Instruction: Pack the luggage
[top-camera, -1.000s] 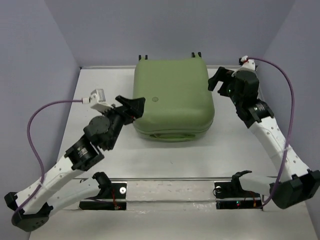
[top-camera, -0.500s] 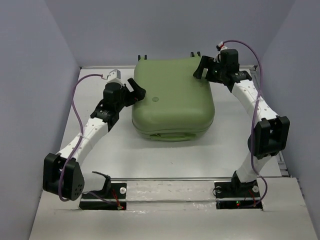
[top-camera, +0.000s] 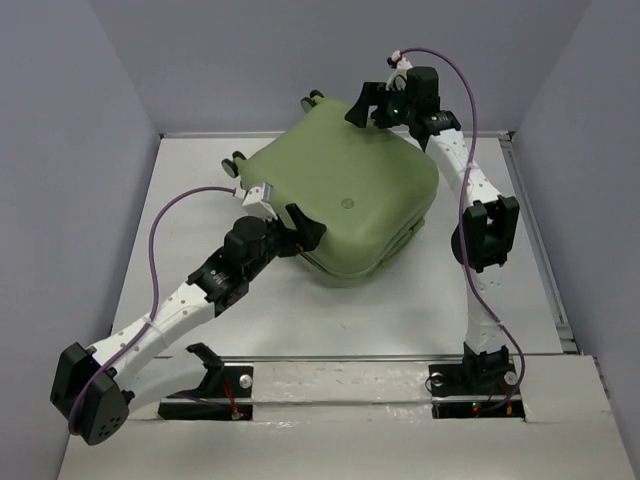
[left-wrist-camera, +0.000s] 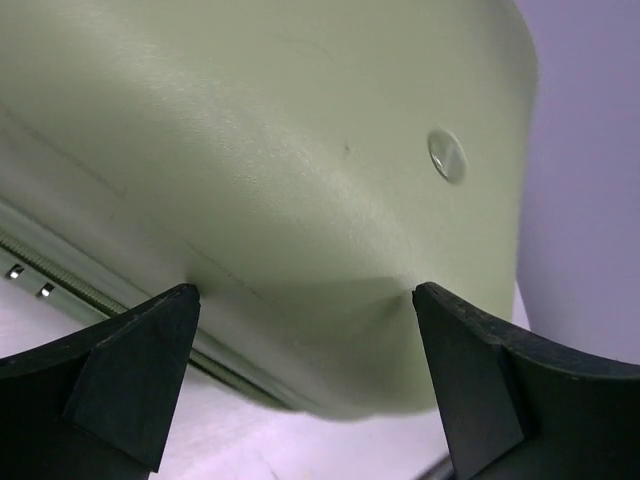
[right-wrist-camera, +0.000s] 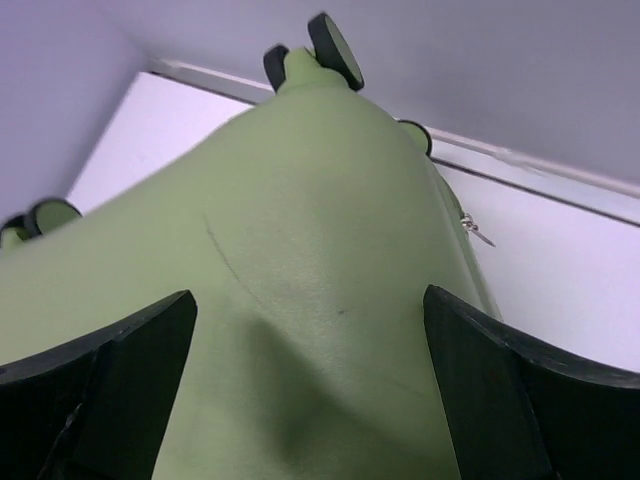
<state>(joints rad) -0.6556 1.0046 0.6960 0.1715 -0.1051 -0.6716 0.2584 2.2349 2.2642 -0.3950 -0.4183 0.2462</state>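
Luggage (top-camera: 350, 200) shut, interior hidden; left claw (top-camera: 300, 232) covers its near-left edge.

White table (top-camera: 420, 300) bearing the luggage (top-camera: 350, 200)
The light-green shell lies closed and skewed near the middle, its far corner perhaps lifted off the surface.

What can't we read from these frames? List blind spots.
- luggage contents: shell shut, in every view.
- emblem design: blurred in the left wrist view, too small from the top.
- left claw contact with the shell: in the top view the claw's own body covers the fingertips.
- right claw contact at the far corner: in the top view the claw hides it.
- Luggage underside: hidden by the shell itself.
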